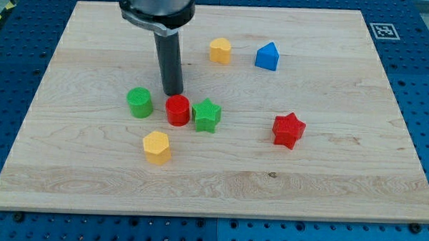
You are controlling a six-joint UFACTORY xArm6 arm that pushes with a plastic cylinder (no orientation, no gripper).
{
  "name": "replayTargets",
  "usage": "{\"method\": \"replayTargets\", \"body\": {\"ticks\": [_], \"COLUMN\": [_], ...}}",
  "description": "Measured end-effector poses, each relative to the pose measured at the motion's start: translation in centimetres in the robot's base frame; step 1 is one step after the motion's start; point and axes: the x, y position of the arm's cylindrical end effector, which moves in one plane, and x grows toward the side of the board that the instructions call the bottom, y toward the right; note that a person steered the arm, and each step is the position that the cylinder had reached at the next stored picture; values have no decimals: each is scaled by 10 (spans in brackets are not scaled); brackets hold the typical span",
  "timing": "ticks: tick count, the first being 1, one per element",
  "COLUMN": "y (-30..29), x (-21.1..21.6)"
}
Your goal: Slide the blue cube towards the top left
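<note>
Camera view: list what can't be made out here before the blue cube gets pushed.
- My tip: its end sits just above the red cylinder; contact between them cannot be judged from this angle.
- Arm above the rod: cut off by the view's top edge.
- Blue cube: its far faces are hidden by its own body.
- Marker at the board's top right corner: too small to read.

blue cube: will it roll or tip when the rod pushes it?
Probably slides: the blue cube shows flat faces, low and squat, on the smooth wooden board. An off-centre push may spin it. My tip is far off, by the red cylinder.
</note>
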Motion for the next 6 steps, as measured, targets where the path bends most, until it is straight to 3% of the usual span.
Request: {"method": "replayTargets", "body": {"ticks": [5, 6], "y": [-16, 6], "x": [-143, -143]}}
